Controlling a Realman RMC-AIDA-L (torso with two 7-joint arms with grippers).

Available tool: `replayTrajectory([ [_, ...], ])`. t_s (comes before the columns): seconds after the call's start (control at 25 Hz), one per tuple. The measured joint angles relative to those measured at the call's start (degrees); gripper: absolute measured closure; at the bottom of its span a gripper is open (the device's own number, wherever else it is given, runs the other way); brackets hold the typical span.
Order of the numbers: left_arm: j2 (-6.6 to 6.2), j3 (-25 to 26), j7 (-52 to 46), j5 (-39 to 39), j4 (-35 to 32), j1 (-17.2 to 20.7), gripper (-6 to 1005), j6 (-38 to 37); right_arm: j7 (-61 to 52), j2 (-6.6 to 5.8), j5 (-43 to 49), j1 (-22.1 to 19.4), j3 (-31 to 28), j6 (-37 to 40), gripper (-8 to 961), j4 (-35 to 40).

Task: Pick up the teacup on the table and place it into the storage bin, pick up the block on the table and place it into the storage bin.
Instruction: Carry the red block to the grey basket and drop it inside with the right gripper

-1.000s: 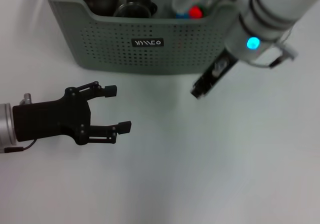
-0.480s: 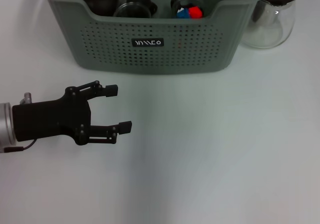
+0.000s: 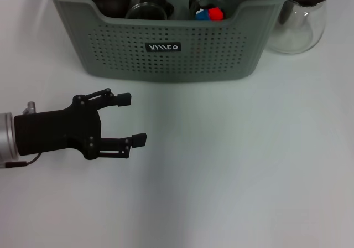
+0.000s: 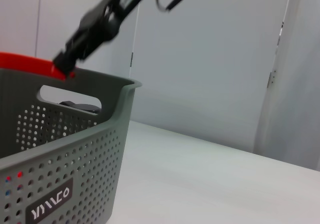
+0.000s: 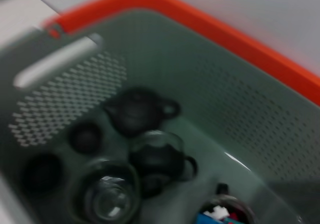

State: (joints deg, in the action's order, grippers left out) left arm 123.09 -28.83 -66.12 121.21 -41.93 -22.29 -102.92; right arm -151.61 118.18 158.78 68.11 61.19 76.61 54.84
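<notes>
Storage bin (image 3: pixel 166 54): at twelve o'clock on the worktop (image 3: pixel 238 165); grey-green plastic, perforated walls, rolled rim, cut-out handles, a small black label. It looks stiff and light; the rim or a handle slot would be the place to take hold.
Block (image 3: pixel 210 14): a red and blue piece lies inside the bin toward one o'clock, apparently within a clear cup; probably hard and light, best pinched across flat faces.
Teacup: several dark, rounded tea vessels (image 5: pixel 160 159) and a clear glass one (image 5: pixel 107 199) sit on the bin floor; which is the teacup I cannot tell. Glossy, likely slippery and breakable.
Left gripper (image 3: pixel 130 119): at nine o'clock over bare worktop, fingers spread wide, holding nothing.
Right gripper (image 4: pixel 67 59): raised over the bin's rim in the left wrist view; its state I cannot tell.
Glass pot (image 3: pixel 301 21): clear, just beside the bin at two o'clock.
Judgement: both items appear already binned.
</notes>
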Motion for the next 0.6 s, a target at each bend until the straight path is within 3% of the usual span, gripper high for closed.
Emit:
replayTrajectory([
  [0.24, 0.02, 0.0, -0.03, 0.04, 0.0, -0.08, 51, 0.0, 0.71, 0.68, 1.76, 0.59, 3.93, -11.58, 686, -10.88],
  [0.6, 0.05, 0.0, -0.1, -0.01, 0.01, -0.21, 51, 0.19, 0.63, 1.87, 2.49, 0.55, 7.59, -21.08, 666, -16.03],
])
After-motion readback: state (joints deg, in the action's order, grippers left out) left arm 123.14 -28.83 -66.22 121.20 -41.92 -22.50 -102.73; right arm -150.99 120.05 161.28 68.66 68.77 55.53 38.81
